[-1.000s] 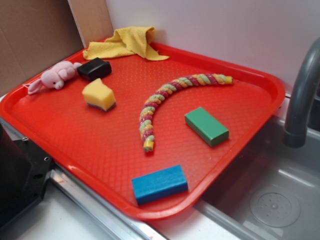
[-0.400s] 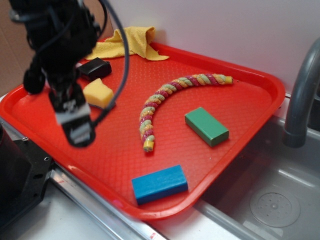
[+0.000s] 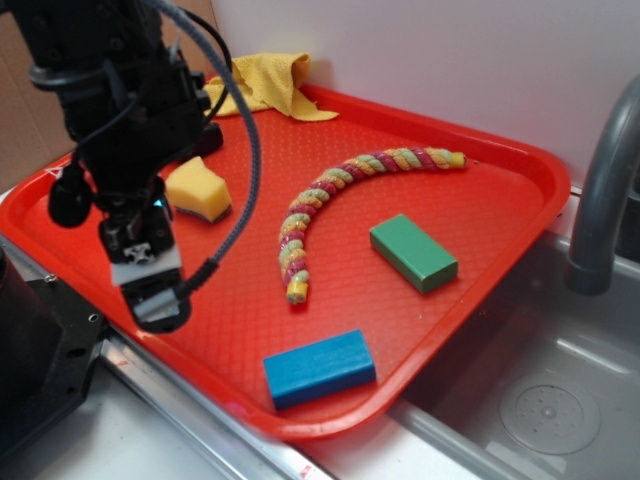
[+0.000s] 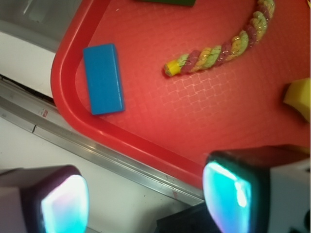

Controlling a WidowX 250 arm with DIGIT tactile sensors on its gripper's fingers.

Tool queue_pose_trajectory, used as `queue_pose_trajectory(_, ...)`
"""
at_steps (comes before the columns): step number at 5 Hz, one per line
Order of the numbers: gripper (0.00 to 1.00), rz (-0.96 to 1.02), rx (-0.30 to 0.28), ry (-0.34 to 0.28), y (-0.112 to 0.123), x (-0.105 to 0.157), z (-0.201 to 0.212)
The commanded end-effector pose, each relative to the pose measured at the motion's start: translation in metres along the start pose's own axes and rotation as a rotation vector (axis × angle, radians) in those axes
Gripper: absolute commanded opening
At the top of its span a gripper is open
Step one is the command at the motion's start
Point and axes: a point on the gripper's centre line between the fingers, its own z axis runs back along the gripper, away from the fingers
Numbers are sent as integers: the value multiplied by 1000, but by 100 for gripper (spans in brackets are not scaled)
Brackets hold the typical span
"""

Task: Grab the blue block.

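Lowered a good way, end effector (fingers spread wide, empty), blue block well apart rightward.

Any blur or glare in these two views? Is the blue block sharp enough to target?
Exterior: blue block sharp with a soft shadow, the gripper slightly motion-blurred, the red tray evenly lit with no harsh glare. Wrist: blue block crisp, the fingers close to the lens, out of focus and glowing cyan.
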Motion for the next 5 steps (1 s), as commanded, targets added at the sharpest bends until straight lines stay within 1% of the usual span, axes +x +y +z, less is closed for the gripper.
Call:
queue_pose_trajectory(1, 100, -118, 19, -41, -21, 23, -18)
queue_pose_trajectory(2, 100, -152, 27, -1, -26, 35, -45)
queue_pose_trajectory(3, 100, -157, 21, 20, -21, 47, -59)
queue_pose_trajectory(4, 100, -162, 24, 46, -17, 49, -72)
queue_pose_trajectory(5, 100, -163, 33, 70, -18, 50, -85)
